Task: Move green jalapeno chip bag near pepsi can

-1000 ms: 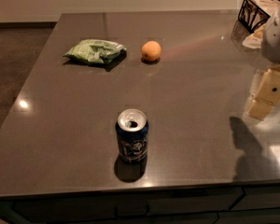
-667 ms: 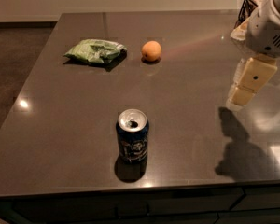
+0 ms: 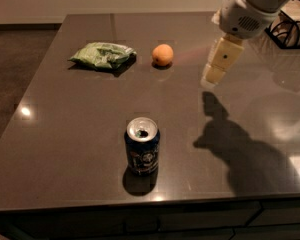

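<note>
**Chip bag [image 3: 102, 55] untouched at the far left: the reach comes first**

The chip bag lies flat on the far left part of the desk [image 3: 55, 134]. The orange [image 3: 162, 54] sits to its right, near it but apart. The can [image 3: 142, 146] stands upright near the front edge, well apart from the bag. My pincer [image 3: 212, 76] hangs above the desk on the right side, beyond the orange, and carries nothing. It is spread fully open.

I judge this to be the approach, the first step, since nothing is grasped yet. The next move calls for a sweep leftward across the desk, clearing the orange without knocking it. Then I descend onto the crumpled middle of the bag. The foil looks thin and slippery, so I would pinch a raised fold rather than a flat patch. After that comes the carry toward the front and a set-down beside the can, close but without tipping it.
</note>
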Motion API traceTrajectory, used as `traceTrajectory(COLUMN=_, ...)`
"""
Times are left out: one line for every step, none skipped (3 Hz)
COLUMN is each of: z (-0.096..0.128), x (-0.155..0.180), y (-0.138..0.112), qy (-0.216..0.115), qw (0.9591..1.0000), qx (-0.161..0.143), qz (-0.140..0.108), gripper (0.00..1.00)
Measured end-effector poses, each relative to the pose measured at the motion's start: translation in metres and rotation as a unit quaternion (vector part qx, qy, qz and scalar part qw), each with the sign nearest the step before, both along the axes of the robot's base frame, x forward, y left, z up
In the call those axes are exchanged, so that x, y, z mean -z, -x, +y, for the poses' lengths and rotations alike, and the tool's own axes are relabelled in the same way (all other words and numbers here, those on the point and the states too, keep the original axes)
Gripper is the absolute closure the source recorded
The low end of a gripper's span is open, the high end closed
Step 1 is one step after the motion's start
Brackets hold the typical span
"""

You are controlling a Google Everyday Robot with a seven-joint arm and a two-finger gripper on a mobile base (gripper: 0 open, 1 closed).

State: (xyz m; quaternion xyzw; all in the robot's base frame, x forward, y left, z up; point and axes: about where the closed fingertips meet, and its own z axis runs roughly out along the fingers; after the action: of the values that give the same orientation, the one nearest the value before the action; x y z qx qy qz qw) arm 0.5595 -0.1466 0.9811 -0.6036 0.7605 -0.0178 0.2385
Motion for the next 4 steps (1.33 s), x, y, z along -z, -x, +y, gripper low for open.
traceTrajectory(z=0.035, x=0.006, y=-0.040, qy=-0.020, qw=0.9997, qx=-0.010, qz=-0.005, gripper=0.00)
traceTrajectory(z=0.074, x=0.019, y=-0.075, qy=-0.038, qw=0.9991, qx=-0.017, qz=0.000, gripper=0.00)
traceTrajectory(z=0.109, x=0.030, y=-0.105, qy=-0.051, qw=0.9985, qx=-0.019, qz=0.003, gripper=0.00)
traceTrajectory(z=0.142, x=0.046, y=-0.138, qy=-0.064, qw=0.9979, qx=-0.006, qz=0.008, gripper=0.00)
